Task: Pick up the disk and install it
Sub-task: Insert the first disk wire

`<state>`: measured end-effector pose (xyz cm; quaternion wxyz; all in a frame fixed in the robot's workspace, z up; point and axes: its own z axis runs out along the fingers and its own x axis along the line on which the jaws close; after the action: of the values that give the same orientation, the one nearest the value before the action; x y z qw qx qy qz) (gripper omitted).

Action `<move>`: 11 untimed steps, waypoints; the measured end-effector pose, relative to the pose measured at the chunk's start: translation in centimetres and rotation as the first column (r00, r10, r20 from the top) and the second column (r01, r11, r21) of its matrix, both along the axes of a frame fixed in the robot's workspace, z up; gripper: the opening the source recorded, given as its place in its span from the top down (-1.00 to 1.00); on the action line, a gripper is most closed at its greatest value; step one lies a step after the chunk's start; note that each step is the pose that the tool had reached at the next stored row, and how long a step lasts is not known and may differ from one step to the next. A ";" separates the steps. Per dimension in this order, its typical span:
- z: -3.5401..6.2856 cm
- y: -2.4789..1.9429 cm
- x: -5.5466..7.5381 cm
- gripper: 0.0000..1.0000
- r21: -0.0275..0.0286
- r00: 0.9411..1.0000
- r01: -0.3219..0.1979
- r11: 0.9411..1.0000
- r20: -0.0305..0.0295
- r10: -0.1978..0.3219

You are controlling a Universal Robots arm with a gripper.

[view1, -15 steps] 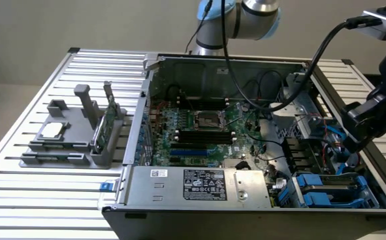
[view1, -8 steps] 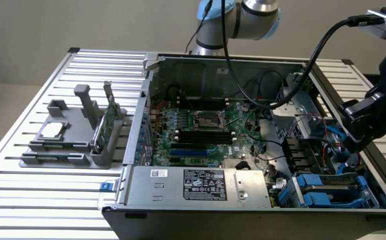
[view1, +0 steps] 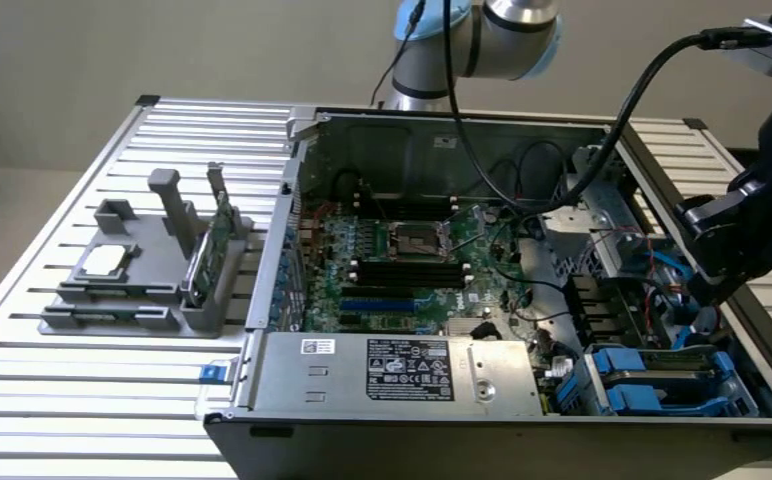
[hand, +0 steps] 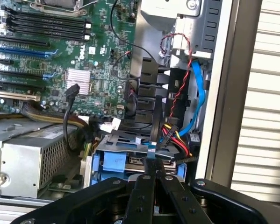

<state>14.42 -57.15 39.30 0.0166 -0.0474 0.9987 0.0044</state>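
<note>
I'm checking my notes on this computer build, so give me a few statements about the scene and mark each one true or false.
1. The computer case lies open on a slatted table. True.
2. A green card stands in the grey holder beside the case. True.
3. The tool hangs over the grey holder. False: it hangs over the case's drive corner, at the exterior view's right.
4. The disk lies out on the table. False: it sits inside the case.
</note>
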 end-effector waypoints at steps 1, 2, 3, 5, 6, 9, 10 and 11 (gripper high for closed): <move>-0.01 0.00 0.0 0.79 0.000 1.000 0.012 1.000 0.000 -0.012; -0.01 0.00 0.0 0.79 0.001 1.000 0.025 1.000 0.000 -0.025; -0.03 0.00 0.0 0.79 0.002 0.999 0.037 0.999 0.000 -0.037; -0.07 0.00 0.0 0.79 0.005 0.998 0.062 0.998 0.000 -0.062; -0.08 0.00 0.0 0.79 0.006 0.997 0.074 0.997 0.000 -0.074; -0.13 0.00 0.0 0.79 0.010 0.994 0.111 0.994 -0.001 -0.111; -0.14 0.00 0.0 0.79 0.011 0.992 0.123 0.992 -0.001 -0.123; -0.16 0.00 0.0 0.79 0.012 0.991 0.135 0.991 -0.001 -0.135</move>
<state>14.43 -57.15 39.14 0.0171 0.0206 0.9996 0.0094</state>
